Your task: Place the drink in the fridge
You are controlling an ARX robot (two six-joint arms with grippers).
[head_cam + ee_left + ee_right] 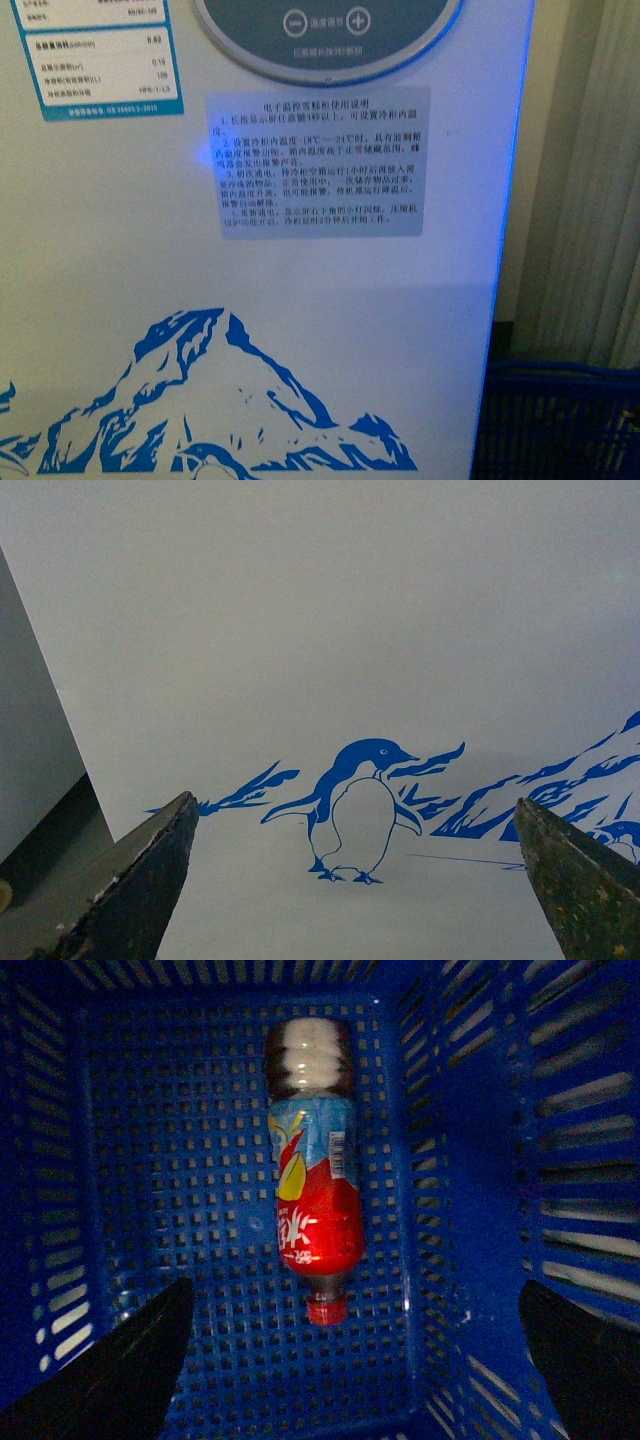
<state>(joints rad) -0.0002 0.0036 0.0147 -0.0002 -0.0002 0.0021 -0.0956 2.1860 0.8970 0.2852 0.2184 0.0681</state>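
While bottle (312, 1170) lies flat on crate (60, 1160) floor beside fridge (350, 300), right gripper (355, 1290) above it and left gripper (350, 800) gape empty; risk: round bottle rolls from skewed pinch, fingers snag crate wall.

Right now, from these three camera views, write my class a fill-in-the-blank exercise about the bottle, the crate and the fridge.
The bottle in the blue crate has a ____ cap. The bottle lies on its ____. The penguin on the fridge is printed in ____. The right gripper above the crate has its jaws ____.
Missing words: red; side; blue; open.
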